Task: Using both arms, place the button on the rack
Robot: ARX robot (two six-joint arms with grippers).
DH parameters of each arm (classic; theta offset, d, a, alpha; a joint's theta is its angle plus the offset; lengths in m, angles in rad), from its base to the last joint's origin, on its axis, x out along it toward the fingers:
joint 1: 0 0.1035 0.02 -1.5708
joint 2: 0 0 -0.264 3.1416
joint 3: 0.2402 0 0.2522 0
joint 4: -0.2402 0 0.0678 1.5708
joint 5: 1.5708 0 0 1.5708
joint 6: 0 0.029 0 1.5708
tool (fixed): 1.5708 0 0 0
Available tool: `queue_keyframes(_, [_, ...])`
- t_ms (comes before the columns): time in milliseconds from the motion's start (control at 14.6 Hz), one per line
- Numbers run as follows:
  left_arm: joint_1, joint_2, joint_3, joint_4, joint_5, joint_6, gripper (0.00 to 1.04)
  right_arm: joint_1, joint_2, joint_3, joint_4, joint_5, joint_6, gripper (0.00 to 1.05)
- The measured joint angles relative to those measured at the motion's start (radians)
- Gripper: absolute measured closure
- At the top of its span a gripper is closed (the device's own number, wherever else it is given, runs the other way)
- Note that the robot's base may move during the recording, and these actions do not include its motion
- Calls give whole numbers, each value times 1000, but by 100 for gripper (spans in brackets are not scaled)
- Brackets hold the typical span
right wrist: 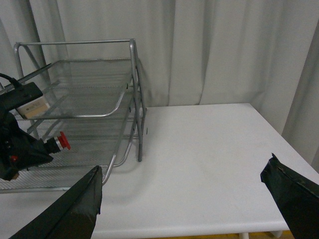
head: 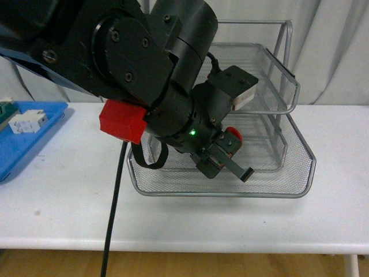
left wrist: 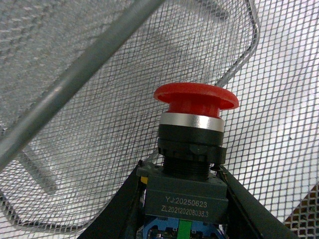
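My left gripper [left wrist: 182, 204] is gripping the button [left wrist: 195, 97] by its dark body, with the red cap pointing away from the fingers. I am holding it inside the rack [head: 300, 167], over the lower tray and under the upper one. Whether it is touching the mesh, I cannot tell. My right gripper [right wrist: 180, 172] is hanging wide open over the table [right wrist: 209, 144], well apart from the rack.

White bench [head: 230, 219]. Silver wire rack [head: 277, 179] sits on it, near middle, toward back edge. Flat blue tray [head: 34, 144] lies on it at far left, well apart from rack.
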Motion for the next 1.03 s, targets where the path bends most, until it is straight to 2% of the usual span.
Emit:
queue_keyframes(137, [0, 22, 16, -9, -10, -19, 50, 0, 0, 0, 0, 0, 0, 6])
queue_keyframes(205, [2, 0, -7, 22, 18, -29, 39, 0, 0, 0, 0, 0, 0, 6])
queue_keyframes(410, [30, -219, -208, 140, 103, -56, 7, 0, 0, 0, 0, 0, 0, 6])
queue_keyframes(547, [75, -425, -396, 286, 124, -108, 7, 0, 0, 0, 0, 0, 0, 6])
queue_keyframes(616, [78, -471, -475, 453, 29, -144, 11, 0, 0, 0, -1, 0, 0, 6])
queue_keyframes(684, [78, -480, -581, 726, -212, -231, 23, 0, 0, 0, 2, -4, 0, 6])
queue_keyframes(752, [111, -506, -760, 919, -387, -307, 40, 0, 0, 0, 0, -3, 0, 6])
queue_keyframes(889, [200, -650, -893, 1035, -392, -344, 63, 0, 0, 0, 0, -3, 0, 6])
queue_keyframes(1026, [250, -760, -993, 1029, -324, -360, 87, 0, 0, 0, 0, -3, 0, 6])
